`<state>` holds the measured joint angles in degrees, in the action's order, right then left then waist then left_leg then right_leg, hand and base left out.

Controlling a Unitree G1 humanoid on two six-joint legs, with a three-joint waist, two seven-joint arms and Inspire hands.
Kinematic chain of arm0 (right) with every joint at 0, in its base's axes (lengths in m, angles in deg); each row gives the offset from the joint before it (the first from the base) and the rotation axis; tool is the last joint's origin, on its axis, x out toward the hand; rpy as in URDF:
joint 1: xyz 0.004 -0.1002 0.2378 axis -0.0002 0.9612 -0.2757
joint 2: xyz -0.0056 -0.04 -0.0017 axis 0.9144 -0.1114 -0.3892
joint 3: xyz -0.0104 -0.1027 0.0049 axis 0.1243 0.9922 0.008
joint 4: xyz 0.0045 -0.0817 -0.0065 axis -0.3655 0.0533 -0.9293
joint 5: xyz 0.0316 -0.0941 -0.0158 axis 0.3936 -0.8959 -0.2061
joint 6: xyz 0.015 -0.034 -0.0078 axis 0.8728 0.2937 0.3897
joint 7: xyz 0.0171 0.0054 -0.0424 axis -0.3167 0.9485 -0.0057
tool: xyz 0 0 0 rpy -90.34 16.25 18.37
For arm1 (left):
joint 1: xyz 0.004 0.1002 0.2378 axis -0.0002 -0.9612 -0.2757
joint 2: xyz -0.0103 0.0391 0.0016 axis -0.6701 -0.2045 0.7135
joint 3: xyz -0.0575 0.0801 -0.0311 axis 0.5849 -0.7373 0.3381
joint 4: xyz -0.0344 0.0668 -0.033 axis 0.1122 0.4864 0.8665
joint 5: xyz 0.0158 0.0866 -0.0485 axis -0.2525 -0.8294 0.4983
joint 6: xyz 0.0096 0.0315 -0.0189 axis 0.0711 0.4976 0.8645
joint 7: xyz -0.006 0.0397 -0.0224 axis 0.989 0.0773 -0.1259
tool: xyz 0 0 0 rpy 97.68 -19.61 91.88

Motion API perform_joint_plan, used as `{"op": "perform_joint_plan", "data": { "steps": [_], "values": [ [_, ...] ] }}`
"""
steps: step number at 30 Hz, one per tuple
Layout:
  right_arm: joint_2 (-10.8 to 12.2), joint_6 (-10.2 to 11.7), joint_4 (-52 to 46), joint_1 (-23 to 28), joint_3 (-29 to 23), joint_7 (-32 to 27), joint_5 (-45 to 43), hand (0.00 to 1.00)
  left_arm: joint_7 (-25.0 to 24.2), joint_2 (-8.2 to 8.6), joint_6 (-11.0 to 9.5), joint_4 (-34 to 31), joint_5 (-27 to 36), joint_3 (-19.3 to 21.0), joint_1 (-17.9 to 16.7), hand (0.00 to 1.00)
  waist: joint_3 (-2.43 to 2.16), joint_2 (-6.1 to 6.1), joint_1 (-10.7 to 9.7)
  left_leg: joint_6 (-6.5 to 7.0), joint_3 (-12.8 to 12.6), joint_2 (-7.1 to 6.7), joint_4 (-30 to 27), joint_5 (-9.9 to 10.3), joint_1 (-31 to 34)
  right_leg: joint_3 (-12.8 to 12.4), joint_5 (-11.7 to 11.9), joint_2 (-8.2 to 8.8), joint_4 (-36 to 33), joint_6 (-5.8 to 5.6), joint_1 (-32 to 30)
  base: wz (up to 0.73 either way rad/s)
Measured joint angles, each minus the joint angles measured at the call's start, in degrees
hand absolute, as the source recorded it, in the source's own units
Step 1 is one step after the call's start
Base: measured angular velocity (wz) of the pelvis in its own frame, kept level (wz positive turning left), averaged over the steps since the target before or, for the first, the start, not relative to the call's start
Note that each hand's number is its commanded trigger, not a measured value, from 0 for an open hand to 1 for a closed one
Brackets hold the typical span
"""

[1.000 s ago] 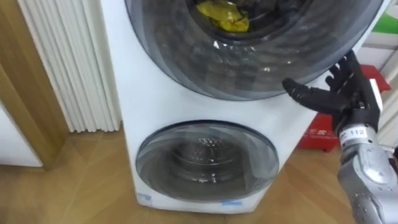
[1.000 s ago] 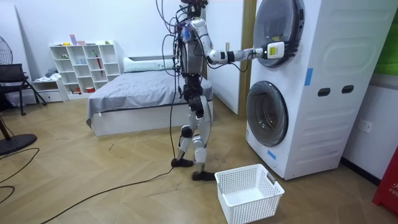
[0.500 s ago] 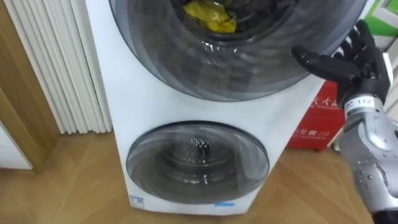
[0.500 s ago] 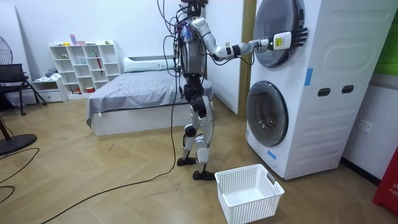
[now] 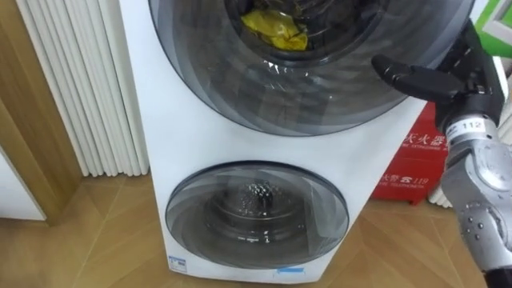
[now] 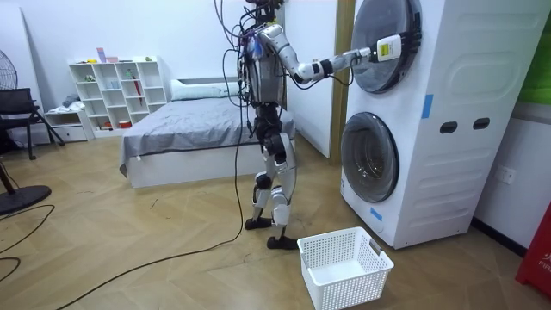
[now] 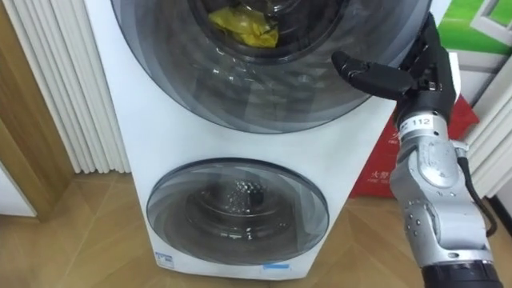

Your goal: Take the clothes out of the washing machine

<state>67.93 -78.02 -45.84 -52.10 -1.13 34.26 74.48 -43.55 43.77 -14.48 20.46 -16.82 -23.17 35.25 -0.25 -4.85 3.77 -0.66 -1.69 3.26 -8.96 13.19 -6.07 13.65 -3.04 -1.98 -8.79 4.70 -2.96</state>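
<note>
A yellow cloth (image 5: 276,26) lies behind the dark glass of the upper washer's round door (image 5: 320,92), which is closed. My right hand (image 5: 458,78) is at that door's right rim, thumb stretched out across the glass and fingers straight up along the edge, holding nothing. The right eye view has the same hand (image 7: 420,76) and cloth (image 7: 240,24). In the room view I stand upright in front of the stacked white machines (image 6: 448,112), right arm raised to the upper door (image 6: 379,43).
The lower machine's round door (image 5: 256,212) is closed. A red box (image 5: 412,160) stands on the floor right of the machines, white slats (image 5: 80,88) to their left. A white laundry basket (image 6: 344,267) sits on the wood floor by my feet; a bed (image 6: 189,129) is behind me.
My right hand has risen from below the upper door's right edge to its right rim. The head camera shifted slightly.
</note>
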Motion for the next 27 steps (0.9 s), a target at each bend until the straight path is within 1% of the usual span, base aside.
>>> {"op": "perform_joint_plan", "data": {
  "steps": [4,5,8,10,14,16,17,19,22,23,25,27],
  "values": [
    [0.00,0.00,-1.91,0.38,1.12,0.01,-1.73,0.00,-0.03,0.00,-0.05,-0.60,0.16,0.00,0.73,0.00,0.38,0.35,-0.21,0.01,-0.70,0.02,0.38,0.00,-0.47,-0.73,-0.26,-0.18,-0.01,-0.15,-0.04,-0.10],
    [0.00,0.00,-2.59,0.76,1.12,0.04,-2.16,0.00,-0.03,-0.01,-0.14,-0.64,0.20,-0.02,0.86,0.00,0.40,0.37,-0.21,0.01,-0.79,0.02,0.37,0.00,-0.46,-0.75,-0.27,-0.18,-0.05,-0.14,-0.09,-0.07],
    [0.13,0.33,-6.64,4.06,1.17,0.18,-2.23,0.00,0.12,-0.01,-0.62,-0.89,0.61,-0.27,1.36,0.00,0.41,0.38,-0.20,0.01,-1.22,0.06,0.34,0.00,-0.55,-0.89,-0.36,-0.23,-0.05,-0.08,-0.10,-0.06],
    [0.13,1.39,-9.76,7.21,1.17,0.70,-2.18,0.00,0.49,0.01,-1.38,-0.60,1.25,-1.30,1.57,0.00,0.41,0.35,-0.21,0.01,-1.39,0.09,0.35,0.00,-0.61,-1.11,-0.36,-0.30,0.03,-0.06,-0.10,-0.06],
    [0.26,2.89,-12.13,10.30,1.21,1.79,-2.29,0.00,1.35,-0.01,-2.84,0.28,1.37,-1.35,2.20,0.00,0.43,0.26,-0.30,0.01,-1.62,0.09,0.35,0.00,-0.66,-1.66,-0.38,-0.45,0.15,-0.08,-0.20,-0.07],
    [0.52,4.43,-13.31,13.10,1.83,2.63,-2.37,0.00,2.20,-0.01,-3.53,0.96,1.37,-1.38,2.18,0.00,0.42,0.25,-0.23,0.01,-2.76,0.16,0.36,0.00,-0.81,-2.02,-0.38,-0.53,0.16,-0.08,-0.20,-0.09],
    [0.68,4.76,-13.47,13.83,2.42,2.92,-2.49,0.00,2.61,-0.01,-3.55,1.17,1.42,-1.49,2.08,0.00,0.41,0.25,-0.26,0.01,-2.98,0.18,0.37,0.00,-0.90,-2.16,-0.38,-0.56,0.16,-0.08,-0.17,-0.13],
    [2.23,5.52,-13.91,16.70,3.76,3.75,-3.38,0.00,3.66,-0.23,-3.57,1.31,3.88,-2.86,2.02,0.00,0.40,0.27,-0.40,0.01,-3.24,0.23,0.50,0.00,-1.30,-2.58,-0.39,-0.73,0.13,-0.07,0.00,-0.12],
    [4.22,5.52,-13.93,19.17,4.85,4.44,-3.53,0.00,3.90,-0.33,-3.57,1.49,5.85,-4.22,2.09,0.00,0.41,0.33,-0.48,-0.02,-3.70,0.40,0.84,0.03,-1.49,-2.71,-0.33,-0.91,0.12,0.02,-0.06,-0.04],
    [4.48,5.53,-13.99,19.61,5.12,4.53,-3.53,0.00,3.91,-0.41,-3.58,1.50,5.85,-4.56,2.11,0.00,0.40,0.42,-0.50,-0.07,-3.72,0.45,0.84,0.06,-1.52,-2.76,-0.30,-0.96,0.12,0.06,-0.06,0.00],
    [5.06,5.53,-14.23,21.14,5.70,5.24,-3.52,0.00,3.90,-0.43,-3.58,1.57,5.85,-4.95,2.12,0.00,0.46,0.95,-0.56,-0.19,-3.80,0.56,0.88,0.14,-1.53,-2.72,-0.25,-1.05,0.12,0.13,-0.06,0.00],
    [5.43,5.57,-14.42,24.45,7.28,6.81,-3.99,0.00,3.97,-0.47,-3.64,2.24,5.86,-6.11,2.11,0.00,0.22,1.64,-0.53,-0.44,-4.22,0.87,1.17,0.39,-1.70,-2.55,-0.21,-1.27,0.09,0.21,-0.03,0.00]
  ]
}}
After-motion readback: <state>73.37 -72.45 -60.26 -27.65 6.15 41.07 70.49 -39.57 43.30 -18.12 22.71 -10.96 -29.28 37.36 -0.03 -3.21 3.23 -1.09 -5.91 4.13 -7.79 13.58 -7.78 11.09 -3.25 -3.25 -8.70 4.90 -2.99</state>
